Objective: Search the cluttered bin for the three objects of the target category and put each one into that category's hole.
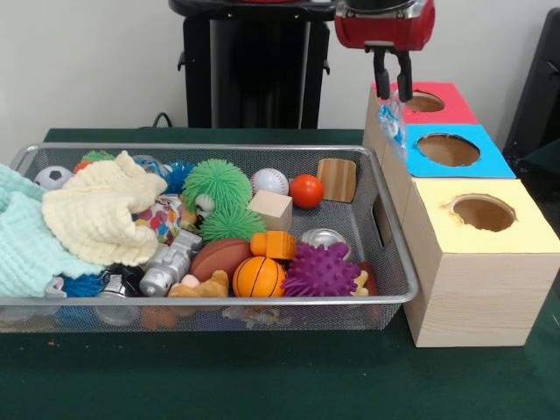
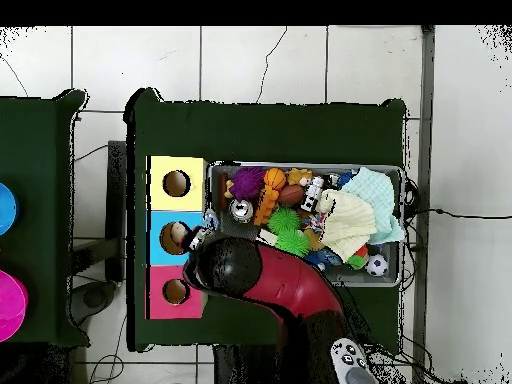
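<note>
My gripper hangs from the red arm head at the top right of the front view. It is shut on a translucent blue and white wrapper, which dangles by the left edge of the red-topped box and blue-topped box, just right of the wire mesh bin. In the overhead view the arm covers the gripper, beside the blue box and the bin. What looks like another wrapper, with coloured dots, shows among the clutter.
A yellow-topped box stands nearest the camera. The bin holds yellow and mint cloths, green and purple spiky balls, a basketball, a wooden cube, a silver can and more toys.
</note>
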### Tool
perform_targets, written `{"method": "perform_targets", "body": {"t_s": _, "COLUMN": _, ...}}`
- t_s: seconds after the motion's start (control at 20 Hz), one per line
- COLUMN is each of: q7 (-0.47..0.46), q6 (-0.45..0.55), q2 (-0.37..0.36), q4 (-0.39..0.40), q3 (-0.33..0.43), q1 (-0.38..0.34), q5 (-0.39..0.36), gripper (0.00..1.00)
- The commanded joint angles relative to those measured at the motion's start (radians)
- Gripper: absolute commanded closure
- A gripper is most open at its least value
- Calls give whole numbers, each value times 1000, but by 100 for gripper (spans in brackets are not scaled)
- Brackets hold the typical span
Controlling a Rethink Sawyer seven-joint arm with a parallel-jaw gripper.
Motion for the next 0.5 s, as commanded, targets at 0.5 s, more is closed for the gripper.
{"method": "perform_targets", "body": {"t_s": 0.5, "q7": 177, "q6": 133, "q2": -78, "q4": 87, "q3": 66, "q1": 60, "q5": 164, "gripper": 100}}
